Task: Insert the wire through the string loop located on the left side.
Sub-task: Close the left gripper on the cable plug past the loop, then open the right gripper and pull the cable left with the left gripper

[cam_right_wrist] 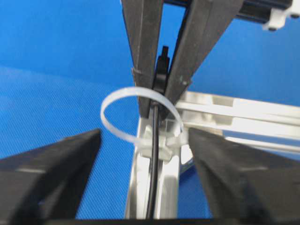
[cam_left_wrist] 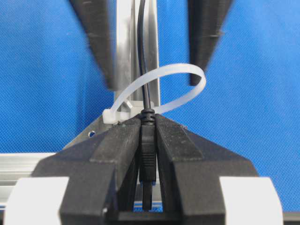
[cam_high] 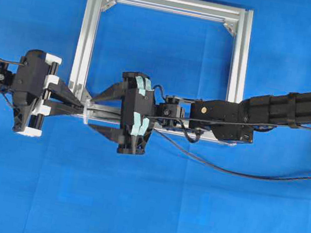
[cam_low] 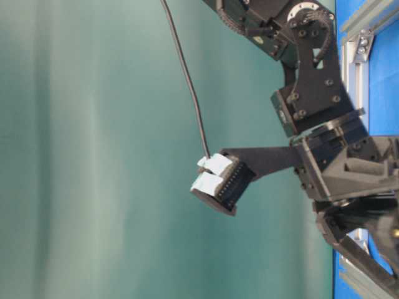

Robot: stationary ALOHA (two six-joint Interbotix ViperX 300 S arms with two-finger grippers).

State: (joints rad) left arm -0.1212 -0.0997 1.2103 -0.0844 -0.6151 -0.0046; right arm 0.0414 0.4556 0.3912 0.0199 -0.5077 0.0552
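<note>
Overhead view: a square silver aluminium frame [cam_high: 172, 3] lies on the blue-covered desk [cam_high: 140, 209]. The left gripper [cam_high: 84, 108] reaches in from the left edge, its fingers drawn to a point at the frame's lower left corner. The right gripper [cam_high: 93, 112] comes from the right along the frame's lower bar, its fingers spread to either side of that same corner, so the two sets of tips meet there. The long thin black wire [cam_high: 241, 173] curves over the cloth below the right arm and away to the right edge.

Table-level view: only dark arm parts show at the right, and a black cable hangs against the green backdrop; neither pair of fingers can be read here.

Left wrist view: the left gripper [cam_left_wrist: 148, 123] has its fingers [cam_left_wrist: 119, 140] pressed together on the wire's black plug end [cam_left_wrist: 147, 154], which sits upright between them. The wire [cam_left_wrist: 142, 56] runs from the fingertips straight through the white plastic string loop [cam_left_wrist: 187, 70], which stands just beyond the tips, fixed to the frame [cam_left_wrist: 124, 56]. Beyond the loop the right fingers [cam_left_wrist: 96, 42] stand well apart, one each side of the wire.

Right wrist view: the right gripper [cam_right_wrist: 145, 150] is spread wide, fingers [cam_right_wrist: 56, 159] clear of everything. Between them the wire [cam_right_wrist: 154, 154] passes through the loop [cam_right_wrist: 112, 101] into the closed left fingers [cam_right_wrist: 143, 47] beyond
</note>
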